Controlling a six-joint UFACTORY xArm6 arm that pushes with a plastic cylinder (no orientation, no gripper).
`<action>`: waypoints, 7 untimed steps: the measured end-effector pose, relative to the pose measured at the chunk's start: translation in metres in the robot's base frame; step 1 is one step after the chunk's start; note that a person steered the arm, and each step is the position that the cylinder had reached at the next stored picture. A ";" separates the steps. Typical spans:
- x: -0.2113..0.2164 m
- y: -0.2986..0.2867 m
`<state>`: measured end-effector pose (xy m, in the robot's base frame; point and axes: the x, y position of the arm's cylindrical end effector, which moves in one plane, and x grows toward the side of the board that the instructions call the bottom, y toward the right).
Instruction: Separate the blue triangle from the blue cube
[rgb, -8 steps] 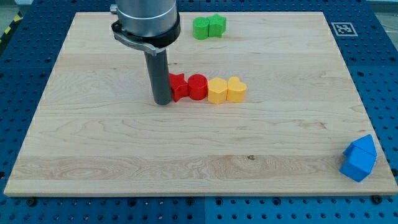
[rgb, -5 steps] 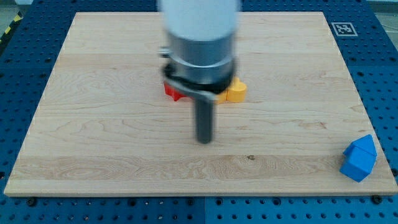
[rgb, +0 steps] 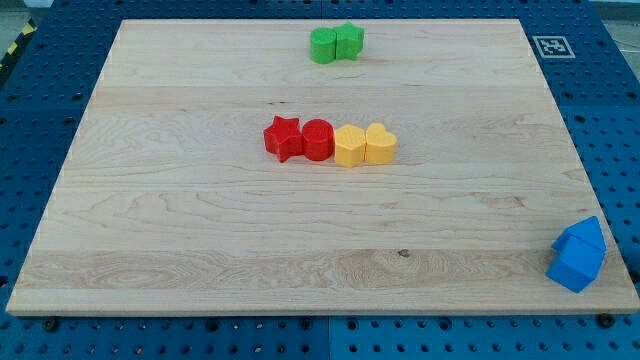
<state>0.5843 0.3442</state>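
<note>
The blue triangle (rgb: 583, 234) and the blue cube (rgb: 574, 263) sit touching each other at the board's bottom right corner, the triangle just above the cube in the view. Neither my rod nor my tip shows in the camera view now.
A row of touching blocks lies in the middle of the wooden board (rgb: 200, 230): a red star (rgb: 283, 138), a red cylinder (rgb: 317, 139), a yellow hexagon (rgb: 349, 146), a yellow heart (rgb: 380, 144). Two green blocks (rgb: 336, 43) sit together at the top edge. A marker tag (rgb: 553, 46) is at the top right.
The rod stood left of the red star, then moved toward the view's bottom and right, and has now left the view. No block has moved.
</note>
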 end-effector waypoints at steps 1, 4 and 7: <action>0.032 -0.018; -0.079 -0.120; -0.016 -0.054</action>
<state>0.5685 0.2903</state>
